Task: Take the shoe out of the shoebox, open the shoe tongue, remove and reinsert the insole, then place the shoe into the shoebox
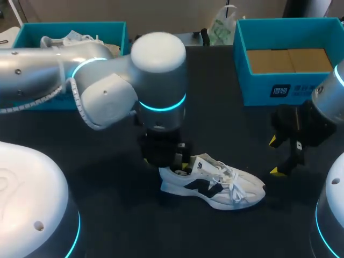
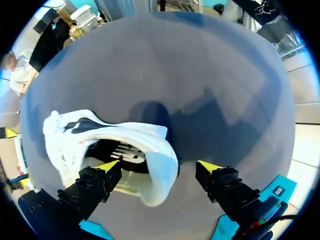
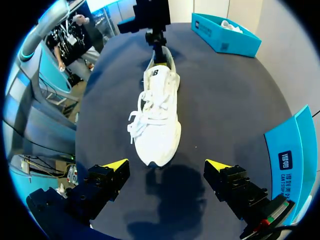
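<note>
At the far left of the dark table (image 1: 107, 166), a teal left shoebox (image 1: 32, 32) is seen with another white shoe (image 1: 64, 40) lying in it. The left arm (image 1: 97, 80) is brought in from that side and bent down over the middle of the table. Its left hand (image 2: 159, 166) is held at the heel of the shoe (image 1: 215, 185). The two yellow-tipped fingers are kept apart: one fingertip (image 2: 107, 165) is set at the shoe's opening, while the other is kept clear outside the heel, so nothing is clamped.

The white shoe with black side markings is stood upright on its sole on the table, outside both boxes. Its heel is turned toward the left hand and its toe toward the right. The laces are seen loosely tied over the tongue.

Just beyond the toe, the right hand (image 3: 167, 165) is held above the table. Its fingers are spread wide and nothing is between them; the shoe is left untouched by it.

At the far right, the right shoebox (image 1: 269, 88) is seen standing open. A brown cardboard insert (image 1: 290, 60) is laid flat inside it.
</note>
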Tool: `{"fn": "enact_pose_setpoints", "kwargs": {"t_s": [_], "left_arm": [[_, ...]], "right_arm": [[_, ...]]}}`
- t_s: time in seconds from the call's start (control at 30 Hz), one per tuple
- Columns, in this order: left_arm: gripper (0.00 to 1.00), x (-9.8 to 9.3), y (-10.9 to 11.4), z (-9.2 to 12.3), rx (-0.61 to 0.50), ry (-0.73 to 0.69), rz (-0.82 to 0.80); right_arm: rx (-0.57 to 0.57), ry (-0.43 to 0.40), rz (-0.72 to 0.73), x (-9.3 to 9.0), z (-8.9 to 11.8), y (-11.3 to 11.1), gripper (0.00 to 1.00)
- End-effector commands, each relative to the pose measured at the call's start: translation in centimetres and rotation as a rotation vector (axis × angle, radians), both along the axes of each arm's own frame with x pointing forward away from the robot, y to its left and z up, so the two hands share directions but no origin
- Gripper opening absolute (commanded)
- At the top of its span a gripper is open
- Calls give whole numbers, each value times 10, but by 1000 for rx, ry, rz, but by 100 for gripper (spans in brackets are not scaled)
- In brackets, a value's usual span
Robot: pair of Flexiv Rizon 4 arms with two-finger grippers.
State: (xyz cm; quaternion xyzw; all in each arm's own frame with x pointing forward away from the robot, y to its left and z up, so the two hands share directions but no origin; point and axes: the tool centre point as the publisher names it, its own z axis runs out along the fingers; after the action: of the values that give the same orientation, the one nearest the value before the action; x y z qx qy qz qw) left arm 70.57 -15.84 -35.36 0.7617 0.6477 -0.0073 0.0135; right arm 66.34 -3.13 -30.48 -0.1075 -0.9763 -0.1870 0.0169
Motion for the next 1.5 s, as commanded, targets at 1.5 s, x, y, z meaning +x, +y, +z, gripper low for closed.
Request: {"fn": "enact_pose_setpoints", "kwargs": {"t_s": [1.5], "left_arm": [[100, -12, 116, 82, -595, 765, 911]], "right_arm": [[-1, -1, -1, -1, 0, 0, 100]]}}
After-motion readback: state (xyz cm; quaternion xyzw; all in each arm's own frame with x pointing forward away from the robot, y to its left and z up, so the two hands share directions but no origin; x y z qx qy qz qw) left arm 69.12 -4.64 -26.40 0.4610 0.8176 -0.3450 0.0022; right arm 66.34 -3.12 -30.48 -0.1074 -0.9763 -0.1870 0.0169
